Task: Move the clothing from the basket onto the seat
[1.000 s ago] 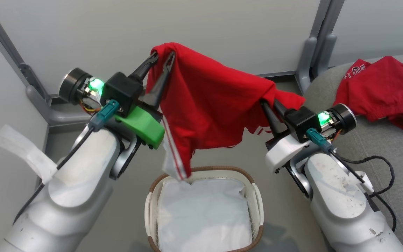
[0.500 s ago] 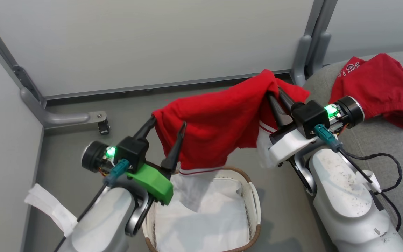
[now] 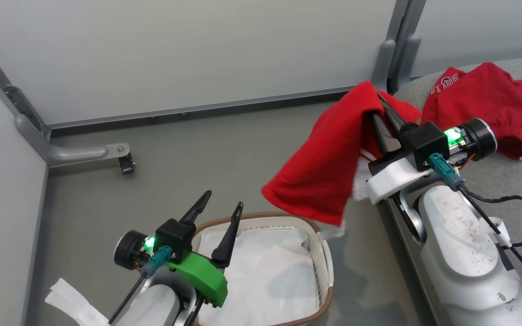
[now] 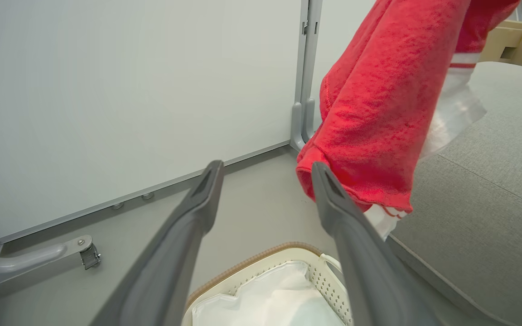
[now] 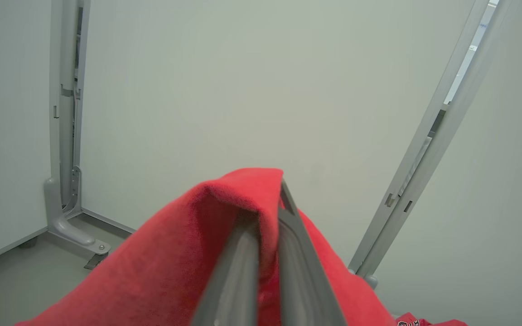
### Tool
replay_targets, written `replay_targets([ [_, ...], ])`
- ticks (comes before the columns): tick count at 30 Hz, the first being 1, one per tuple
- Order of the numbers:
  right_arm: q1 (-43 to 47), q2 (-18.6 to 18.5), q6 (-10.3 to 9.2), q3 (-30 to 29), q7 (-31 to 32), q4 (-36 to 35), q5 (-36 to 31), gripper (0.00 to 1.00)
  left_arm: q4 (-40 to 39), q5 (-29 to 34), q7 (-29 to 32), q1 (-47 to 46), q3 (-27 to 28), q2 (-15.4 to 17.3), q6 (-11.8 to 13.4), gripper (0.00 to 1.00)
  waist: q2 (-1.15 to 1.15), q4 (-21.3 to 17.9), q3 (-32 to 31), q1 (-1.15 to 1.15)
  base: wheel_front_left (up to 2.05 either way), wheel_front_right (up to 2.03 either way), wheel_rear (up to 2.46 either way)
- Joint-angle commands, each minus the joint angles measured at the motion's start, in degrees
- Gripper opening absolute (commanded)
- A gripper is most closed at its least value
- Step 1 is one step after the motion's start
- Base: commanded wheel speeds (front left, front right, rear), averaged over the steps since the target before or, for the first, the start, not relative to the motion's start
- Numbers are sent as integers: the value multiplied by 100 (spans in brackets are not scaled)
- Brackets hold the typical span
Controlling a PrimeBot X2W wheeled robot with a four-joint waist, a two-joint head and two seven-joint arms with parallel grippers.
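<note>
Left tool: two long, dark, tapered fingers stand wide apart with nothing between them. It hovers over the far left part of the basket's rim.
Right tool: its slim dark fingers are pressed together, clamped on a fold of the hanging garment. It is raised just beside the seat's rounded edge.
Hanging garment: soft red fabric with a fleecy nap, draped over the right tool's fingertips. It falls in one loose, thick fold, with a white stripe and thin white cloth showing at the lower hem. The hem hangs in the air near the basket's far right corner, beside the seat's front edge.
Second garment: red, crumpled into soft folds, with white letters on one corner and white trim along its right edge. It lies on the seat behind the right tool.
Basket: rounded rectangular cream plastic with perforated walls and a brown woven rim, standing on the floor.
Liner sheet: plain white and wrinkled, it covers the inside of the basket.
Seat: large grey cushion of woven upholstery, with a rounded edge and a straight seam.
Floor: smooth, matt grey.
Cable: thin and black, looped on the seat beside the right forearm.
</note>
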Motion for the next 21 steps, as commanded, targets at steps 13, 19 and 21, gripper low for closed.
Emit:
replay_targets([
  [13,230,-153,-6,-310,-13,-115,-76,0,-58,426,-20,297,202,-295,-229,100,0,-205,88,0,0,0,0],
  [19,154,-157,-6,-341,-13,-175,-74,0,-161,574,-19,395,256,-426,-298,100,0,-515,173,0,0,0,0],
  [21,127,-162,-6,-323,-13,-205,-64,0,-206,598,-13,426,281,-453,-315,100,0,-670,223,0,0,0,0],
])
